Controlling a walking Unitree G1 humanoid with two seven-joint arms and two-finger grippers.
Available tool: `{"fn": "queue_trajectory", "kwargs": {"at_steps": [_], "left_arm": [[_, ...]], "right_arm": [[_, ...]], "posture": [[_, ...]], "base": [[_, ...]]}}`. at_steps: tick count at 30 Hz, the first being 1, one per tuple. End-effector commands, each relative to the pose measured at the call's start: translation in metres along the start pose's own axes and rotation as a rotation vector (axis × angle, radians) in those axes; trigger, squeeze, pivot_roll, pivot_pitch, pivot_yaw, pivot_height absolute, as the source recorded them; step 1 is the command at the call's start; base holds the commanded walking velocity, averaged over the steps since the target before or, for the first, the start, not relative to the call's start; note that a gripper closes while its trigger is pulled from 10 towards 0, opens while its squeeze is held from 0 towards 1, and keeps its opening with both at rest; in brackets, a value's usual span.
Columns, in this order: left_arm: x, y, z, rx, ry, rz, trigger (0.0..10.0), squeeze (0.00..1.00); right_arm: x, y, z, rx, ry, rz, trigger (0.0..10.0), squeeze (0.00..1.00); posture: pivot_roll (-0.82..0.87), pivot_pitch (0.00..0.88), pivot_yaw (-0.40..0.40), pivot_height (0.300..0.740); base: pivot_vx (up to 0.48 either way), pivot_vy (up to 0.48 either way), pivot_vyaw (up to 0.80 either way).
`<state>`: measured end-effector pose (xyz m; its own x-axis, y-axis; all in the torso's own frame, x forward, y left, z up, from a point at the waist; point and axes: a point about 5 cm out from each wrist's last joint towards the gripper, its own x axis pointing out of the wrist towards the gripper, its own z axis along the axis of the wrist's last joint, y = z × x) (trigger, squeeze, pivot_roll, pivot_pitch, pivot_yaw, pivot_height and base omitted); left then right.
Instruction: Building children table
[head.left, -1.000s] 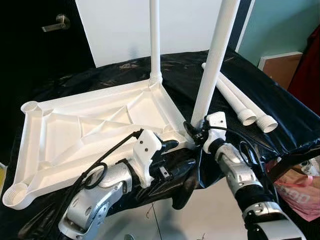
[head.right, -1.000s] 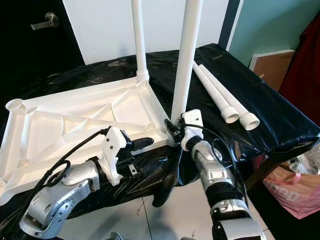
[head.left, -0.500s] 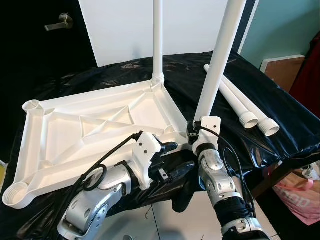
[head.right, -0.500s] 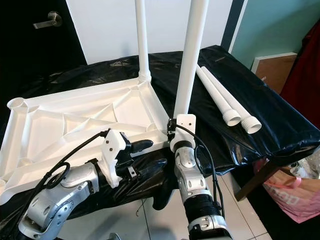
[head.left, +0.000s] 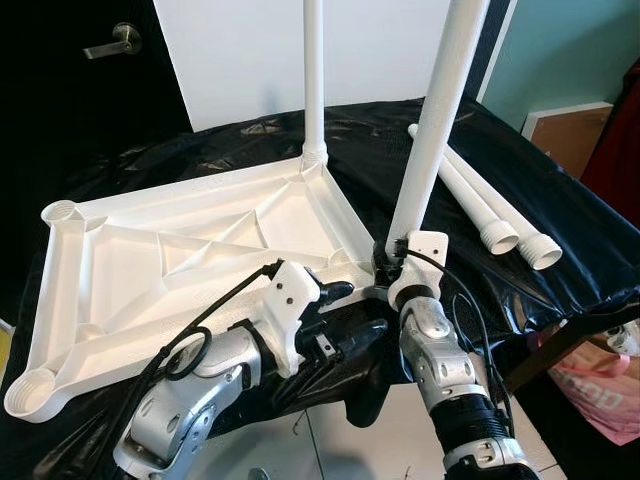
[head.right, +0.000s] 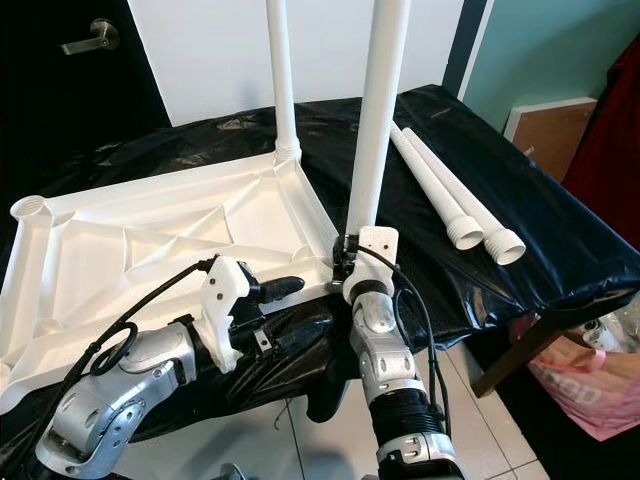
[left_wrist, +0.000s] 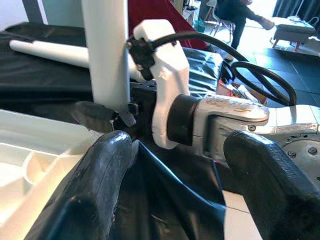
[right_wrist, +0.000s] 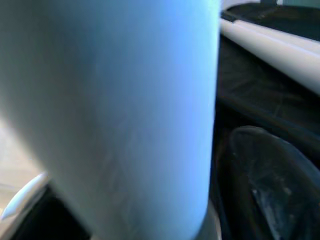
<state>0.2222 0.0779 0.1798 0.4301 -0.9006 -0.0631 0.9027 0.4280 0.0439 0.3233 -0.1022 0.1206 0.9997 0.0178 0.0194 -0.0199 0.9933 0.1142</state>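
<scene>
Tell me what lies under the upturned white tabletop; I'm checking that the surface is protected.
A black plastic sheet spreads under the tabletop and beyond all its edges, with two loose legs lying on it. Whatever supports the sheet is covered.

The upturned white plastic tabletop (head.left: 180, 260) lies on the black plastic-covered table (head.left: 560, 230). Two upright white plastic legs (head.left: 313, 80) stand at its right corners; two loose white tubes (head.left: 480, 205) lie right.
</scene>
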Motion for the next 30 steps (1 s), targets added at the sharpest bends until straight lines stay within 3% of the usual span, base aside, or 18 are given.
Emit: {"fn": "queue_trajectory", "kwargs": {"at_steps": [1, 8, 9, 16, 18, 25, 26, 27, 28, 30], "left_arm": [[0.000, 0.002, 0.001, 0.003, -0.005, -0.002, 10.0, 0.00], [-0.001, 0.003, 0.002, 0.009, -0.003, -0.003, 10.0, 0.00], [-0.001, 0.003, 0.002, 0.011, -0.003, -0.003, 10.0, 0.00], [0.000, 0.004, 0.003, 0.013, -0.006, -0.004, 10.0, 0.00], [0.001, 0.003, 0.004, 0.012, -0.007, -0.009, 10.0, 0.00], [0.001, 0.003, 0.004, 0.015, -0.005, -0.021, 10.0, 0.00], [0.002, 0.003, 0.004, 0.015, -0.005, -0.021, 10.0, 0.00], [0.002, 0.003, 0.004, 0.015, -0.005, -0.021, 10.0, 0.00], [0.002, 0.002, 0.004, 0.015, -0.005, -0.022, 10.0, 0.00], [0.002, 0.002, 0.004, 0.016, -0.005, -0.023, 10.0, 0.00]], "right_arm": [[0.002, 0.000, 0.002, 0.012, -0.012, 0.036, 10.0, 1.00], [0.003, -0.008, 0.005, -0.004, -0.017, 0.182, 10.0, 1.00], [0.004, -0.015, 0.006, -0.023, -0.020, 0.248, 10.0, 0.00], [0.008, -0.033, 0.009, -0.105, -0.012, 0.442, 10.0, 0.00], [0.012, -0.037, 0.012, -0.157, 0.000, 0.567, 10.0, 0.00], [0.020, -0.039, 0.014, -0.208, 0.032, 0.683, 10.0, 0.00], [0.021, -0.040, 0.012, -0.219, 0.052, 0.694, 3.5, 0.00], [0.021, -0.040, 0.012, -0.219, 0.052, 0.694, 3.5, 0.00], [0.021, -0.042, 0.008, -0.253, 0.070, 0.704, 0.0, 0.00], [0.020, -0.043, 0.005, -0.276, 0.081, 0.711, 0.0, 0.00]], "posture": [[-0.03, 0.031, 0.000, 0.740], [-0.03, 0.030, 0.001, 0.740], [-0.03, 0.030, 0.000, 0.740], [-0.04, 0.031, 0.002, 0.740], [-0.03, 0.033, 0.010, 0.740], [-0.03, 0.027, 0.008, 0.740], [-0.03, 0.027, 0.005, 0.740], [-0.03, 0.027, 0.005, 0.740], [-0.02, 0.025, 0.003, 0.740], [-0.02, 0.025, 0.003, 0.740]], "base": [[0.000, 0.000, 0.00], [0.000, 0.000, 0.00], [0.000, 0.000, 0.00], [0.000, 0.000, 0.00], [0.000, 0.000, 0.00], [0.000, 0.000, 0.00], [0.000, 0.000, 0.00], [0.000, 0.000, 0.00], [0.000, 0.000, 0.00], [0.000, 0.000, 0.00]]}}
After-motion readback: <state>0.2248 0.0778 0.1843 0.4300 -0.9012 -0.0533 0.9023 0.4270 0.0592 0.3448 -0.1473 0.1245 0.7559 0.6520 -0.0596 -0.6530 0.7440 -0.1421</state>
